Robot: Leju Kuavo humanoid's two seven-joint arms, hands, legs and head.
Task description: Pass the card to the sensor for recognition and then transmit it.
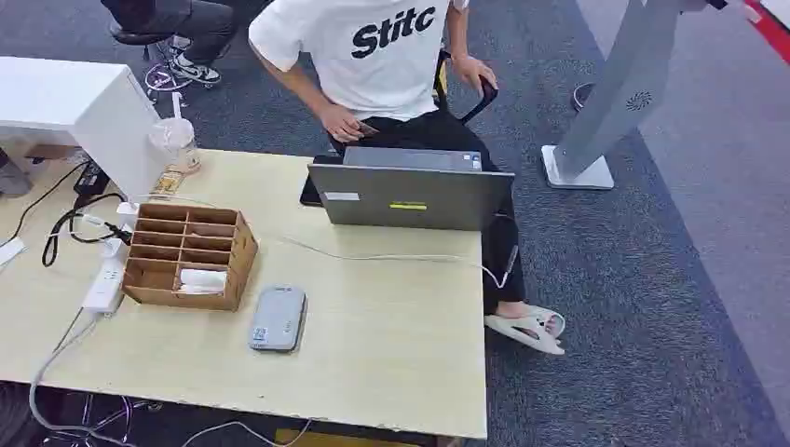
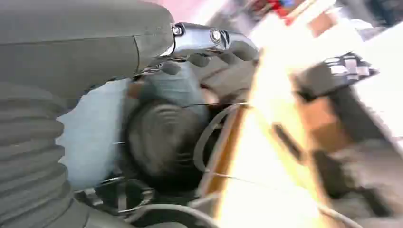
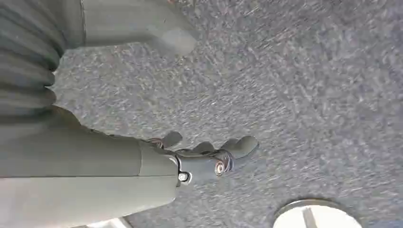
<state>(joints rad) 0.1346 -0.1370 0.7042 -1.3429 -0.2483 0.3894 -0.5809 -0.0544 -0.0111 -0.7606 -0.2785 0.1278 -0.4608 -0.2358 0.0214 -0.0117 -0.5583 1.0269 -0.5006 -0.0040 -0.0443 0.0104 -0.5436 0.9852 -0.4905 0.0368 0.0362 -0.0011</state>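
Grey flat card sensor (image 1: 278, 318) right of brown cardboard divider box (image 1: 189, 256) holding white items (image 1: 202, 279) on pale wooden counter (image 1: 391, 345); grey laptop (image 1: 410, 191) far; left hand (image 2: 209, 47) and right hand (image 3: 209, 154) spread, holding nothing.

grey sensor (image 1: 278, 318) flat on table, card (image 1: 202, 279) in seated person's hand

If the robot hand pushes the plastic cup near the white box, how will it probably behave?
The plastic cup is tall and narrow with a straw, so it probably tips easily. It looks nearly empty, thus likely light and quick to slide on the smooth wooden table.
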